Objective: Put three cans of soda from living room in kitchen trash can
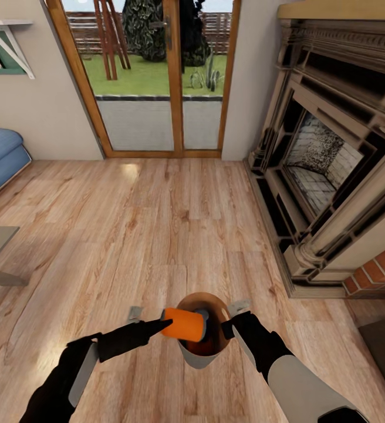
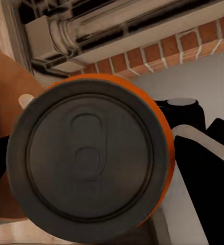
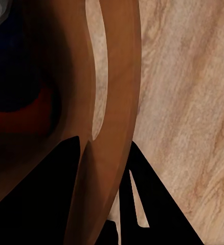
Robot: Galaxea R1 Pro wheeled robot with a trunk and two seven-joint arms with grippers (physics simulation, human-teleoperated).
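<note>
Left hand (image 1: 164, 322) clamps closed (arm extended forward); right hand (image 1: 230, 320) grips likewise.

Bright daylight through glass doors (image 1: 163, 76); sheen on floor (image 1: 128, 170); wrist views blurred.

Bin rim (image 3: 117, 76) between end effector (image 3: 99, 196) fingers.

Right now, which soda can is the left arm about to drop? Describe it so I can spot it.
From the glass doors, come down the plank floor to the grey bin between the two arms. The orange can lies on its side across the bin's rim, shut in the left gripper jaws. The others sit down inside the bin.
</note>
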